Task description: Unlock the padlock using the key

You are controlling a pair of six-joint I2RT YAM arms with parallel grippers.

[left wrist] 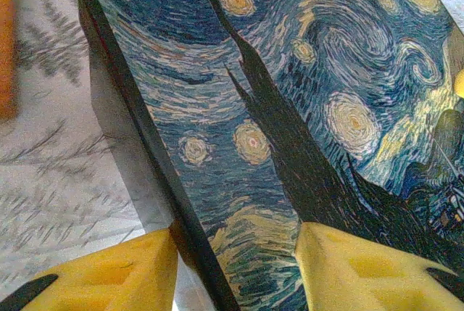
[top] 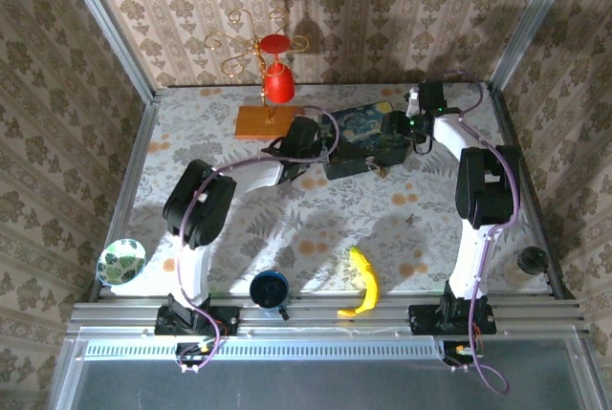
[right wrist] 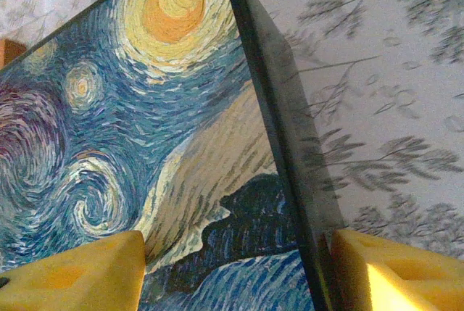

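The blue painted-print box lies at the back middle of the table. A tiny brass-coloured padlock hangs at its front edge, too small for detail. I cannot pick out the key. My left gripper is at the box's left end. In the left wrist view it straddles the box's black rim, one finger outside against the wall, the other over the lid. My right gripper is at the right end. It straddles the right rim the same way. Both stand part shut.
A red cup hangs on a gold wire stand with a wooden base, back left of the box. A banana, a dark blue cup and a patterned bowl lie near the front edge. A small dark thing lies mid-table.
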